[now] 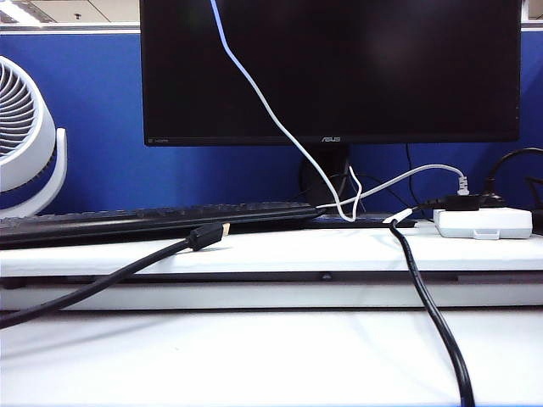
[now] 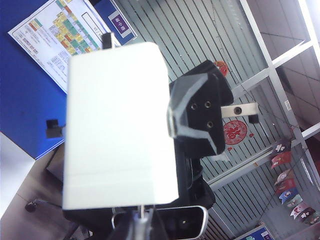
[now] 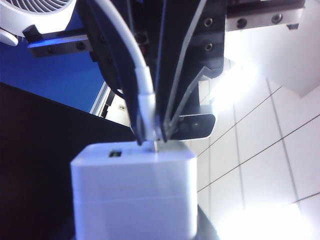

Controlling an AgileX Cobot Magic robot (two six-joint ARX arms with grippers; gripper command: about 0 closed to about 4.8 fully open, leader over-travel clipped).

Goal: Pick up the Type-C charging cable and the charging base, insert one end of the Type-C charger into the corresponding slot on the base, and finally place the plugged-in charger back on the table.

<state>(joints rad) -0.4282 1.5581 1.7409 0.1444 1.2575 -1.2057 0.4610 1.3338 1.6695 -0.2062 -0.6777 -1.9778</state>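
Left gripper (image 3: 150, 132) pinches cable (image 3: 141, 82) plug at base (image 3: 135, 195) slot, above the table. Right gripper (image 2: 125, 140) clamps base (image 2: 117, 125). To seat: keep plug square to slot, press straight, base rigid. Count: one base, one white cable held; both grippers out of exterior view.

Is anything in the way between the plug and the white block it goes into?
Nothing that shows. The left gripper pinches the cable by its plug, and the plug's tip is right at the top face of the base, with nothing between them. The right gripper holds the base.
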